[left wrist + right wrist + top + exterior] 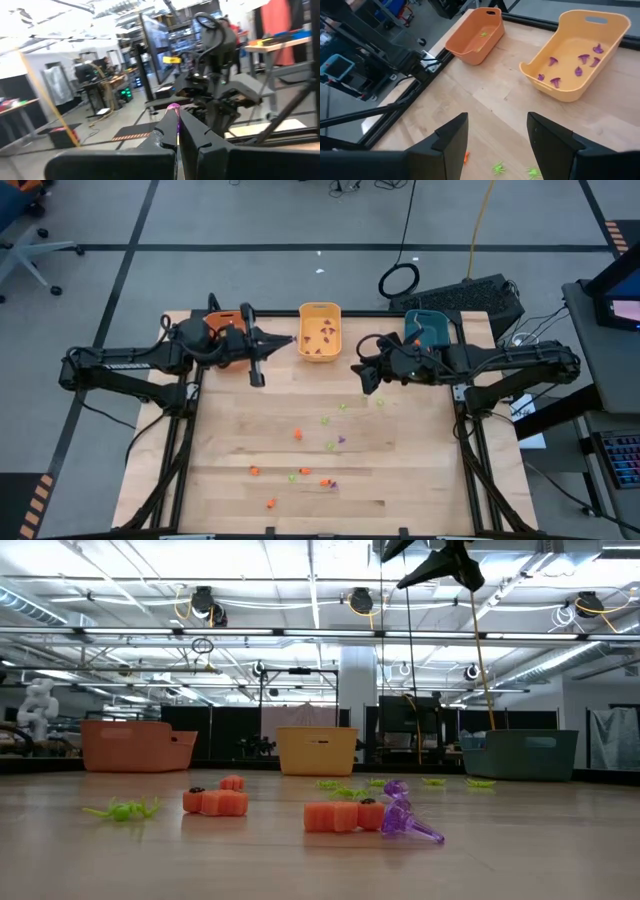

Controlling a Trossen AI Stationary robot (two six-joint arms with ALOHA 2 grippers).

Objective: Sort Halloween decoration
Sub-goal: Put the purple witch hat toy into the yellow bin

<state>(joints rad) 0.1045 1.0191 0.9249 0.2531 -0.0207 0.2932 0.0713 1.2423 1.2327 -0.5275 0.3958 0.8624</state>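
Note:
Small orange, light-green and purple Halloween decorations lie scattered on the wooden table [230,480]: several orange ones [297,434], several green ones [325,420] and a couple of purple ones [408,822]. My left gripper [291,340] hangs high over the table's far part, just left of the yellow bin [320,330], shut on a purple trinket [173,107]. My right gripper [360,372] hovers open to the right of that bin, tilted down, with nothing between its fingers [451,137]. Several purple trinkets [579,59] lie in the yellow bin [600,30]. My left gripper pinches the purple trinket between its two fingertips [187,125]. Only a small purple tip [173,107] shows above them. The fingers lie about level and point toward the table's right side. The trinket is lifted clear, high above the table.
An orange bin [222,328] stands at the far left under my left arm, with green trinkets [483,34] inside. A teal bin [432,328] stands at the far right under my right arm. Loose trinkets dot the table's middle and near part. Green ones [497,167] lie below my right gripper.

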